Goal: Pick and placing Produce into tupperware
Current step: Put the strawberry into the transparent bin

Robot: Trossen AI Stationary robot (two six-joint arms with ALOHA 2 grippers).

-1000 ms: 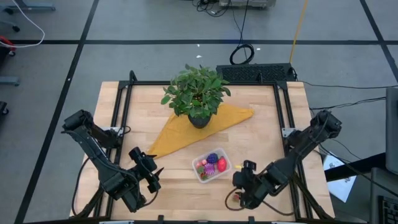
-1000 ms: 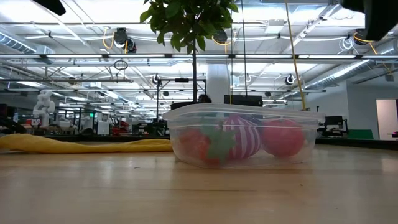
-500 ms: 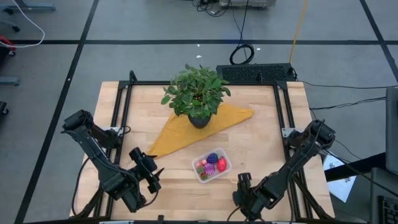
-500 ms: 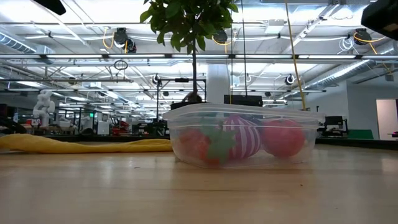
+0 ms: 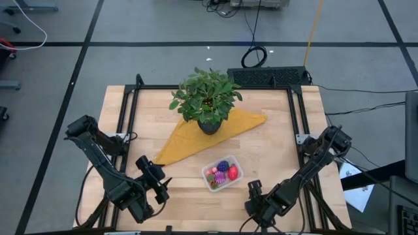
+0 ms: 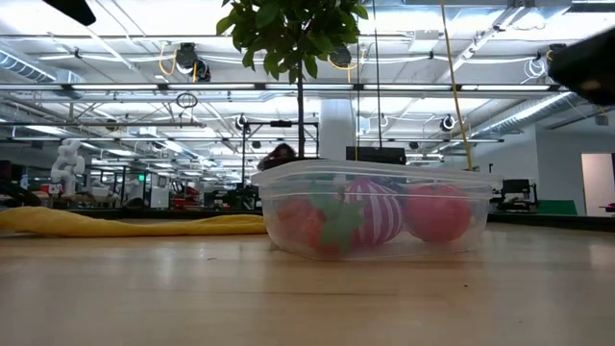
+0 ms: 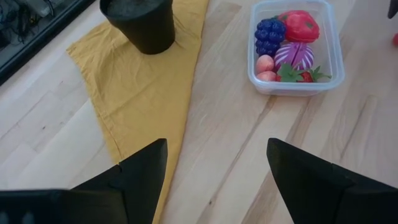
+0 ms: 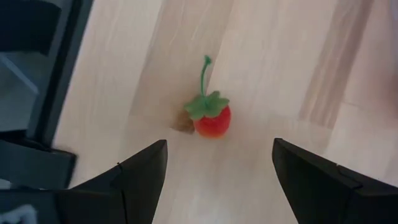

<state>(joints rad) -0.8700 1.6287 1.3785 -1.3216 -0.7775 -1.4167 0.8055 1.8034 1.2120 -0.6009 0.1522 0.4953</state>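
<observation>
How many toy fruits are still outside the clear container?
1: a small red fruit with a green stem lies on the bare wood before the right end effector. Others may be hidden.

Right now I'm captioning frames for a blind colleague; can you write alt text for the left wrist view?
A small clear plastic container on the light wooden table holds toy produce: purple grapes, a red piece, a purple-striped one, pink pieces and a strawberry. Beside it, a black plant pot stands on a yellow cloth; the left tool is open and empty.
</observation>
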